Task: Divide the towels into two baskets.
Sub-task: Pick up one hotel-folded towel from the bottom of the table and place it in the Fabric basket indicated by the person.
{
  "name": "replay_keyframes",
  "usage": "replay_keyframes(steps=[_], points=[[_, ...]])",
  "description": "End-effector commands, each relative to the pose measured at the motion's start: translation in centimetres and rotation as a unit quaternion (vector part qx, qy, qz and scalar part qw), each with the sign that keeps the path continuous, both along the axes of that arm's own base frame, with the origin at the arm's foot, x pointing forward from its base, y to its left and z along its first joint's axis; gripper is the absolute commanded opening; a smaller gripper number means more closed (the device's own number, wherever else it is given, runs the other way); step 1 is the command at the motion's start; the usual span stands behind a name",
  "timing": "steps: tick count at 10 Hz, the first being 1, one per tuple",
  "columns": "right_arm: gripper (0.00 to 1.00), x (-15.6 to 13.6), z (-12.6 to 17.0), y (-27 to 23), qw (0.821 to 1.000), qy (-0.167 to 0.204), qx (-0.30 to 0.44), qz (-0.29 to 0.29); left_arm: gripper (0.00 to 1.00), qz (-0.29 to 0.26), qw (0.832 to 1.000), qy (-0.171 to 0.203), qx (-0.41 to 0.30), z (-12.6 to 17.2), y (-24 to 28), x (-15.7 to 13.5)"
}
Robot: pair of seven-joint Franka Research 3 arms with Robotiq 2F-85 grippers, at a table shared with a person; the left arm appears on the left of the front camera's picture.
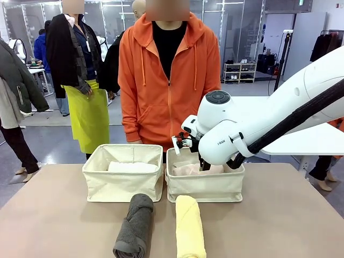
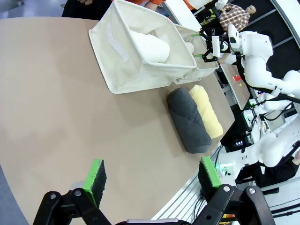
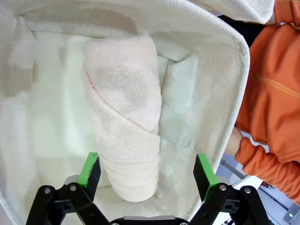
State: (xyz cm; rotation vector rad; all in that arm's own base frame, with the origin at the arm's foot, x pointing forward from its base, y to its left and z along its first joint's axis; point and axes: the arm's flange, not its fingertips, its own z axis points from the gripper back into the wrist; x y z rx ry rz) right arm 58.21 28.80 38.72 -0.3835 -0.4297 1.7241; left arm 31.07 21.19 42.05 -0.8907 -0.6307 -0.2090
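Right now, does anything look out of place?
Nothing stands out. The left basket holds the white towel, the right basket the pink towel, both upright; the grey towel and yellow towel lie rolled on the table.

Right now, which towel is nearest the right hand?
The pale pink towel, alone in the right basket, directly under the open right hand.

Brown table [image 1: 54, 215], person in orange hoodie [image 1: 169, 80] at its far side
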Motion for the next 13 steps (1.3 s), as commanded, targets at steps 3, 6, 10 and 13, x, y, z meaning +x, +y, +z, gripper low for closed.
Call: replay_keyframes(steps=[3, 6, 10, 13], points=[[1.00, -0.1, 0.2, 0.0, 1.000, 0.000, -0.003, 0.003, 1.00, -0.001, 1.000, 0.006, 0.002, 0.2, 0.1, -0.4], [1.00, 0.0, 0.0, 0.0, 1.000, 0.000, 0.000, 0.000, 1.00, -0.001, 1.000, 0.006, 0.002, 0.2, 0.1, -0.4], [1.00, -5.4, 7.4, -3.3, 0.992, 0.055, 0.067, -0.092, 1.00, -0.001, 1.000, 0.006, 0.002, 0.2, 0.1, -0.4], [1.00, -9.0, 10.5, -11.0, 0.949, 0.156, 0.208, -0.179, 1.00, -0.001, 1.000, 0.006, 0.002, 0.2, 0.1, -0.4]])
